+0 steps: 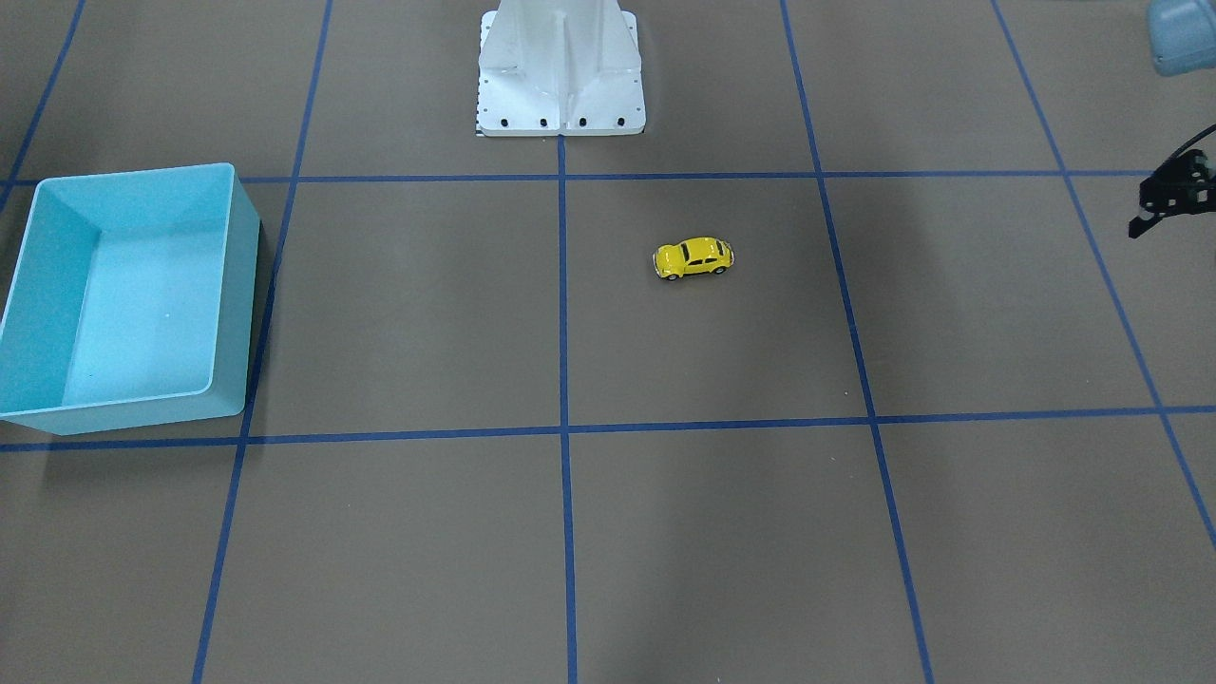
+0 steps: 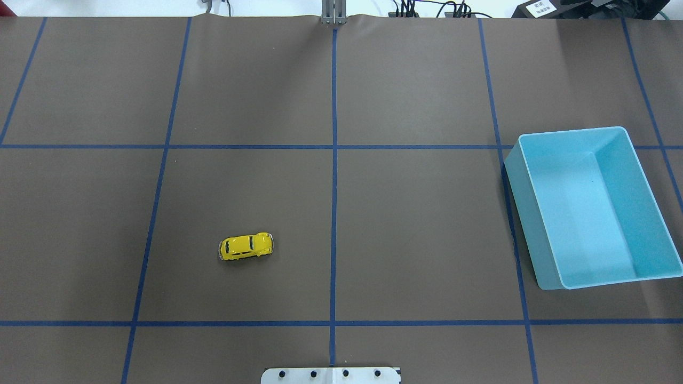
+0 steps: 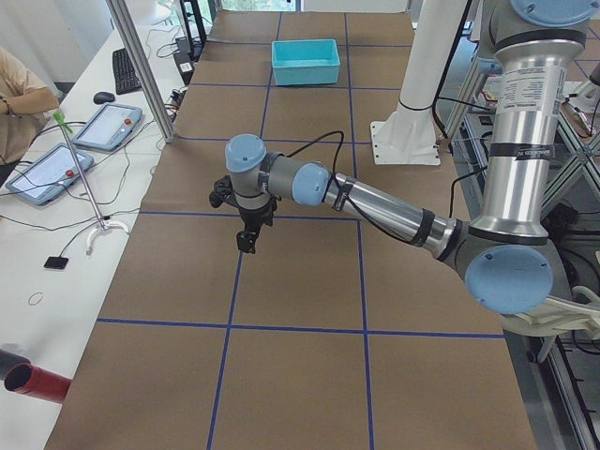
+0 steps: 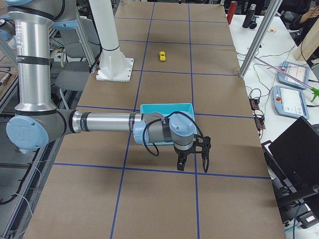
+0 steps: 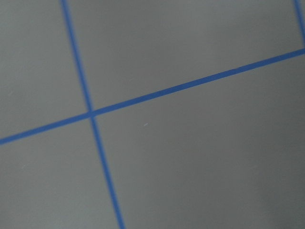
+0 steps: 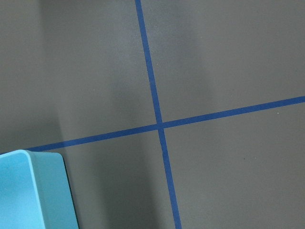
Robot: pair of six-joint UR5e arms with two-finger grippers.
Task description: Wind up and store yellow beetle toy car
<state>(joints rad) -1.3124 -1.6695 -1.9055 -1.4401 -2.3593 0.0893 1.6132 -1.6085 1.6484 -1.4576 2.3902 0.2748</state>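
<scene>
While 2 arms hang out over its ends, the brown bench (image 2: pixel 427 213) (squared off w/ blue tape) carries just 2 loose things. The left arm (image 3: pixel 375 202) stretches well above the bench toward its left end, and the right arm (image 4: pixel 104 123) does likewise toward the right end. A turquoise bin (image 2: pixel 530 213), open on top, sits on the robot's right side of the bench.

The right pincer (image 4: pixel 182 164) points down over bare bench just beside that bin, and its wrist view catches 1 bin corner. It's wide open. The left pincer (image 3: pixel 247 242) points down near a tape line at the far left. It's only partly visible from the front, but it's wide open too.

The yellow beetle toy car (image 2: pixel 246 247) stands on its wheels in the square just left of the centre line, on the robot's side. It's lengthwise across the bench, well apart from the bin and both pincers.
</scene>
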